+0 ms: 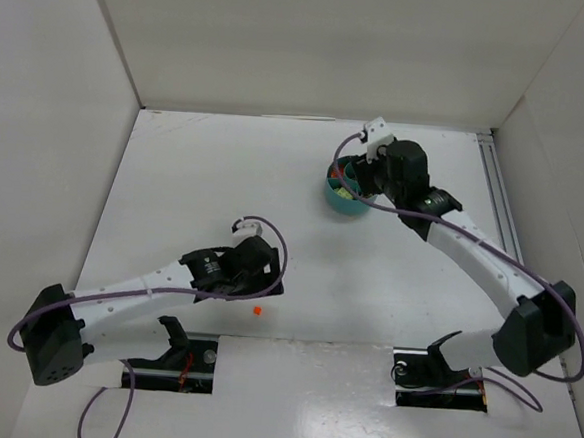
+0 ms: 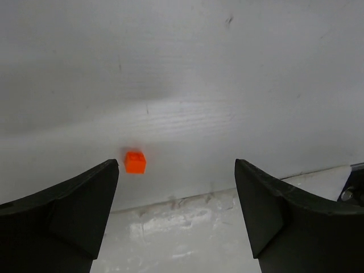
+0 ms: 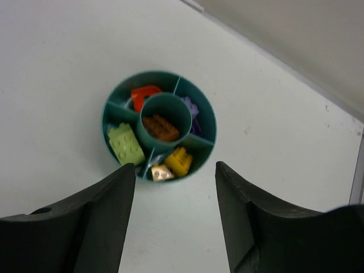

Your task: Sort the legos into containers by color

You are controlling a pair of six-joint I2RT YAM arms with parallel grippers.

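Note:
The round teal tub (image 1: 345, 205) stands at the back right of the table. In the right wrist view its compartments (image 3: 203, 149) hold an orange-red piece (image 3: 145, 94), a purple one (image 3: 192, 111), a pale green brick (image 3: 128, 145), a yellow brick (image 3: 179, 161) and a small tan piece (image 3: 161, 172). The centre ring holds a brown brick (image 3: 160, 128). My right gripper (image 3: 175, 166) hovers open and empty above the tub (image 1: 363, 177). One small orange brick (image 1: 257, 311) lies on the table near the front. My left gripper (image 2: 176, 170) is open and empty over it (image 1: 260, 285), with the brick (image 2: 135, 162) just beside the left fingertip.
White walls enclose the table on three sides. A metal rail (image 1: 501, 204) runs along the right edge. The table's front seam (image 2: 187, 196) lies just past the orange brick. Arm bases sit in cut-outs (image 1: 177, 356) at the front.

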